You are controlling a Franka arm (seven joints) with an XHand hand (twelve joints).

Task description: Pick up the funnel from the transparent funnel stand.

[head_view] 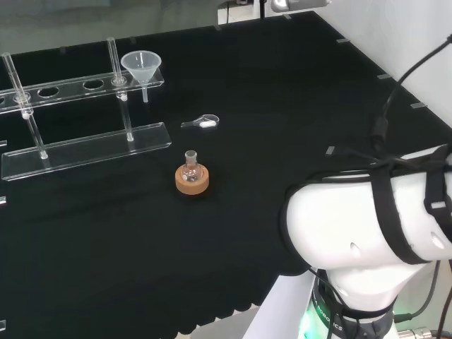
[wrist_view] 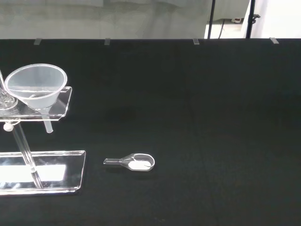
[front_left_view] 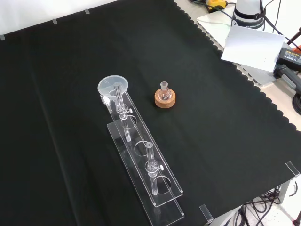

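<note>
A clear plastic funnel point(head_view: 141, 67) sits in the end hole of the transparent funnel stand's point(head_view: 85, 148) upper shelf, its spout hanging down through the hole. In the front view the funnel point(front_left_view: 113, 87) is at the far end of the stand point(front_left_view: 157, 193). The wrist view looks across the cloth at the funnel point(wrist_view: 35, 87) and the stand's shelf point(wrist_view: 61, 106) from some distance. The arm's white links point(head_view: 367, 226) rise at the right of the head view, well away from the stand.
A small glass flask on a cork ring point(head_view: 191, 178) stands to the right of the stand, also in the front view point(front_left_view: 164, 98). A clear scoop with white powder point(head_view: 205, 122) lies on the cloth near the funnel point(wrist_view: 136, 162). The stand's other holes point(head_view: 49, 92) hold nothing.
</note>
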